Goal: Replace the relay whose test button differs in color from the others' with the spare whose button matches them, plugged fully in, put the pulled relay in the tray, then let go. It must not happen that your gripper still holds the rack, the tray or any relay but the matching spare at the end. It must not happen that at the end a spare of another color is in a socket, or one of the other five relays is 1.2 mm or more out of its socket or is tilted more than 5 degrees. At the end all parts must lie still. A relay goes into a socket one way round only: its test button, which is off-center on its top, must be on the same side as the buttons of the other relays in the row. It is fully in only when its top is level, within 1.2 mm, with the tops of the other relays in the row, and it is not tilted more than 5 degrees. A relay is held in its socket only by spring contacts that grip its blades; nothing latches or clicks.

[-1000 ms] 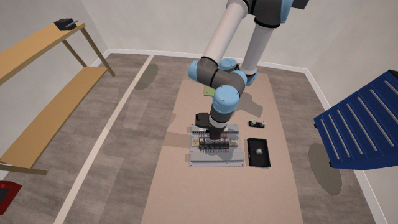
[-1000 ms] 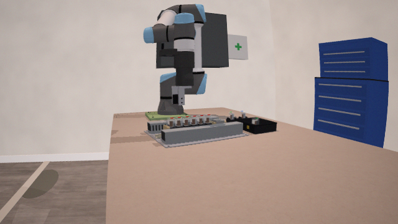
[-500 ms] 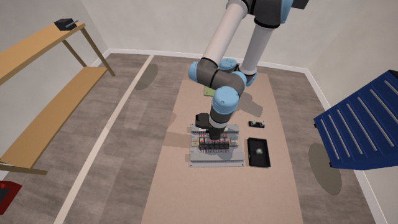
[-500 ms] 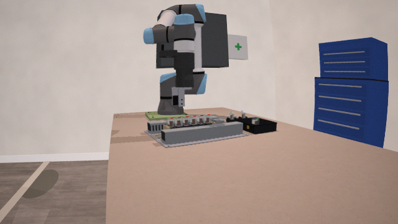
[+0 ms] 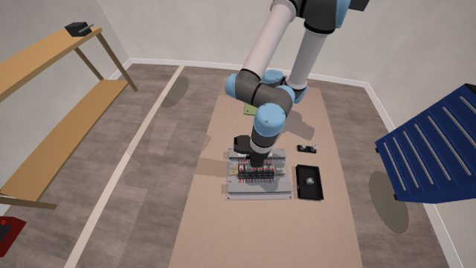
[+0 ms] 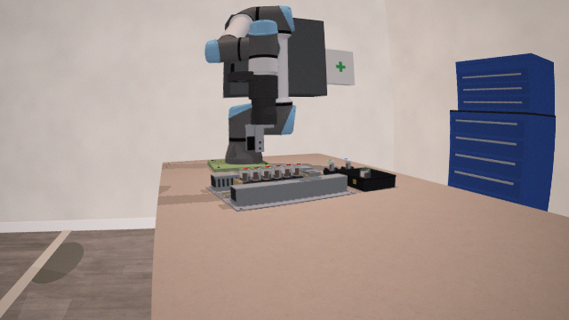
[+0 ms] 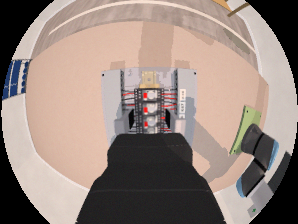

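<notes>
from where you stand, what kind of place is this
Probably a small workshop or training lab for electrical panel work: a robot arm is mounted at a bench, a panel with a row of red-buttoned relays sits on it, and a blue drawer cabinet stands nearby.

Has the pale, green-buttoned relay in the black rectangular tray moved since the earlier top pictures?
No; the relay lies at the same place against the tray's walls.
</notes>
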